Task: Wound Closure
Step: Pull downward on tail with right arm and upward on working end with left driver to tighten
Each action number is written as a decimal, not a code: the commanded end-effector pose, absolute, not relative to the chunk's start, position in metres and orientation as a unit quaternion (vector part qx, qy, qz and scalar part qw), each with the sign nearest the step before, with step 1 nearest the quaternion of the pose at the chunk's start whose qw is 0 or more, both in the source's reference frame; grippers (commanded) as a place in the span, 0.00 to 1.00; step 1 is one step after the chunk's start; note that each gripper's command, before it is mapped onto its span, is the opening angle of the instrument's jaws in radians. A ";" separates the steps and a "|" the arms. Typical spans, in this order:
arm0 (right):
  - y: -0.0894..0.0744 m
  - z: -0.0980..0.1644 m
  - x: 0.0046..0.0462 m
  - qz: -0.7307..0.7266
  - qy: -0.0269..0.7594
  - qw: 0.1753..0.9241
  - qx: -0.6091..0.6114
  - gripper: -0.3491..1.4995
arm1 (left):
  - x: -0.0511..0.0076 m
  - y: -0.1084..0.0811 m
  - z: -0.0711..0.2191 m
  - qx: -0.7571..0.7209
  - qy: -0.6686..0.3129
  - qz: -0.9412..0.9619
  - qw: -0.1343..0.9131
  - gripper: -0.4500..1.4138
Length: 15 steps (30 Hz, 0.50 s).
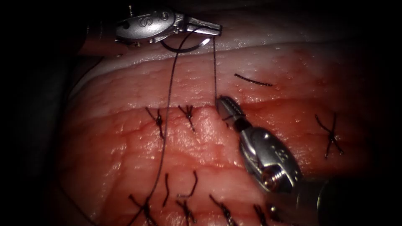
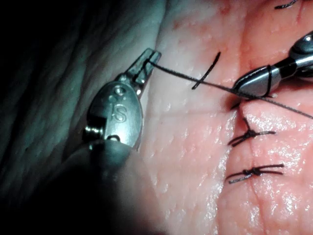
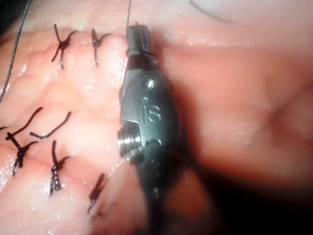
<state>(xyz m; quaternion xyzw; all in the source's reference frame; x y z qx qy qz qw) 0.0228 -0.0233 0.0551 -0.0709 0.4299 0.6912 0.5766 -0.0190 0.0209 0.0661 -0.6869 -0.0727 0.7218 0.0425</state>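
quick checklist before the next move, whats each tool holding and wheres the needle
1. Left tool holds the needle: ok, jaws shut on it near one end, curve hanging below the jaws.
2. Needle out of the tissue: ok, it sits above the pale far edge, not in it.
3. Right tool holds the thread: ok, jaws shut where the strand reaches the cut.
4. Strand between the tools taut: ok, it runs straight in the left wrist view.
5. Second strand free: cannot tell, it trails down across the tissue past the tied stitches.
6. Loose cut thread end: ok, lying beyond the cut, apart from both tools.
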 end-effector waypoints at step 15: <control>-0.025 0.055 0.0247 0.694 0.436 0.572 -0.028 0.00 | -0.0187 0.024 0.071 -0.679 -0.070 0.728 0.061 0.00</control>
